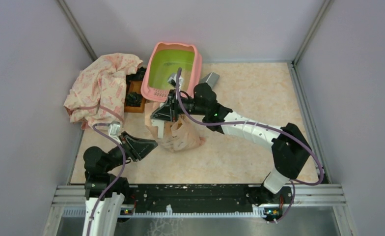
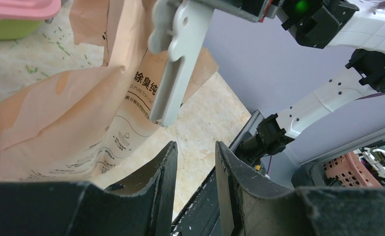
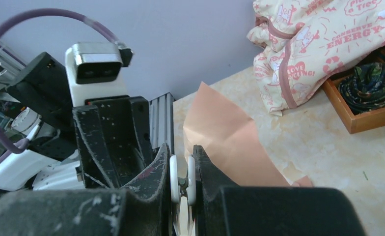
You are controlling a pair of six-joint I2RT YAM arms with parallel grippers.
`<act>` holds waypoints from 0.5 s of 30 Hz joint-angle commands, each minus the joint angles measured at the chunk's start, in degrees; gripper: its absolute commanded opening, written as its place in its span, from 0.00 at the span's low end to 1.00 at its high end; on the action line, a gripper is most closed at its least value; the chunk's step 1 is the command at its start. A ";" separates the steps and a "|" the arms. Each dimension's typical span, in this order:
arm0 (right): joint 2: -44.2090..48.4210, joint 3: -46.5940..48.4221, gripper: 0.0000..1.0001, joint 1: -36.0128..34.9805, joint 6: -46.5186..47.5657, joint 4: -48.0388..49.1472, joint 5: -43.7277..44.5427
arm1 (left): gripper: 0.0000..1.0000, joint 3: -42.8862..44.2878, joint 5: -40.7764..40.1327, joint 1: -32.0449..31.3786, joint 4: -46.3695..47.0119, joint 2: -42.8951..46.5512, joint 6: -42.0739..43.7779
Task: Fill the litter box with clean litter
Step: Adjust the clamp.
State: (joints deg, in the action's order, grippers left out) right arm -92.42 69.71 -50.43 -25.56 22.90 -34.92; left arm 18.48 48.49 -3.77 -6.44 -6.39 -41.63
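The left gripper (image 2: 195,147) has its jaws partly apart with nothing between them; only bare table (image 1: 244,93) and the dark rail at its edge show through the gap. The right gripper (image 3: 182,160) is clamped tight on a white plastic clip (image 2: 178,59), which hangs against the upper part of the peach bag (image 1: 185,137).

Seen from above, the bag sits just at 3 o'clock of the left jaws, close but apart from them, and directly under the right jaws at 6 o'clock. It is crumpled, and its length appears to rise from the table up toward the right gripper. The left arm is nearer its lower body and the right arm nearer its top.

The litter box (image 1: 198,64) stands at 12 o'clock of the right gripper and about 1 o'clock of the left, with its near rim close behind the right wrist. Its rim is pink and its inside lime green. It looks empty, with no litter in it.

At 9 o'clock of the box lie a wooden tray (image 1: 130,105) and a printed cloth (image 1: 102,83).
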 commanded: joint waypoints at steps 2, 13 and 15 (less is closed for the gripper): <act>2.36 -0.51 0.00 0.43 -1.90 7.66 -0.72 | 0.40 -1.16 0.27 -0.36 2.72 0.33 -1.75; 8.59 -2.86 0.00 0.43 -4.06 11.55 2.07 | 0.45 -1.34 1.59 -0.36 6.85 0.55 -4.16; 10.26 -4.03 0.00 0.43 -6.19 14.08 2.86 | 0.47 -0.79 1.86 -0.36 9.74 0.02 -4.91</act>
State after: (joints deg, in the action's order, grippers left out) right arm -88.16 66.24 -50.43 -28.56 28.45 -33.87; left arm 17.45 48.95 -3.77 -3.38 -6.42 -44.45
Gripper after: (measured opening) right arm 0.119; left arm 0.451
